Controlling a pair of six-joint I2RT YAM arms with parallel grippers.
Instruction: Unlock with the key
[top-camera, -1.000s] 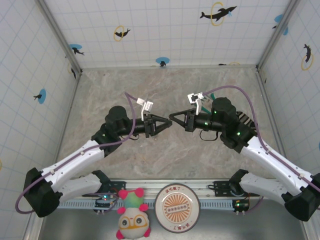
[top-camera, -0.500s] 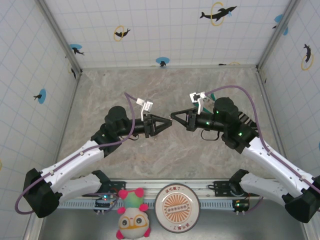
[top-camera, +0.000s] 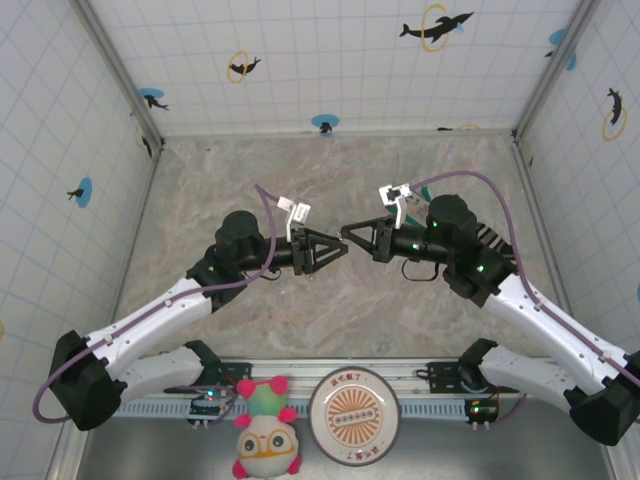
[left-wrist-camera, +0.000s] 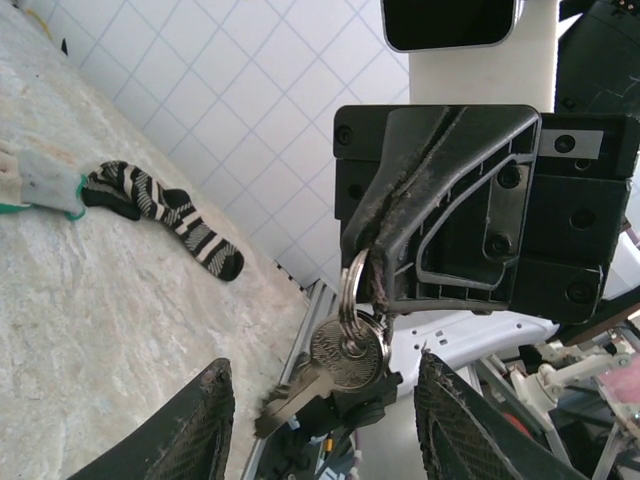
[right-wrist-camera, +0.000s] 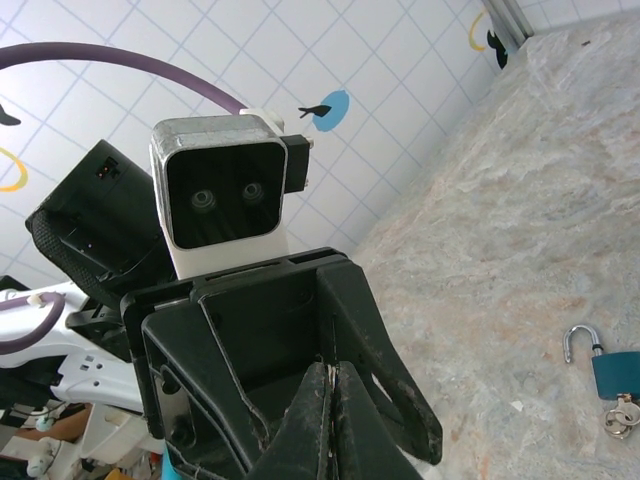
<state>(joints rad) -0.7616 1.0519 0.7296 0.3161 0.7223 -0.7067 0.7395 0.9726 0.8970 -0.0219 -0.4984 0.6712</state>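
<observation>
A silver key (left-wrist-camera: 340, 360) hangs on a split ring (left-wrist-camera: 352, 290) from my right gripper (left-wrist-camera: 380, 285), whose jaws are pinched shut on the ring. My left gripper (left-wrist-camera: 325, 365) is open, its two fingers standing either side of the key without touching it. In the top view both grippers meet tip to tip above the table's middle, left gripper (top-camera: 335, 247) and right gripper (top-camera: 347, 232). In the right wrist view my right gripper (right-wrist-camera: 328, 372) shows closed jaws with a thin sliver of metal between them. A small blue padlock (right-wrist-camera: 612, 368) lies on the table, its shackle swung open.
More small keys (right-wrist-camera: 620, 415) lie beside the padlock. A striped sock (left-wrist-camera: 165, 215) and a white glove with a green cuff (left-wrist-camera: 35, 185) lie on the marble table (top-camera: 330, 170) near the right wall. Tiled walls close in three sides.
My left gripper's jaws have spread apart around the hanging key, and its arm has edged slightly right. The right gripper has stayed shut and nearly still.
</observation>
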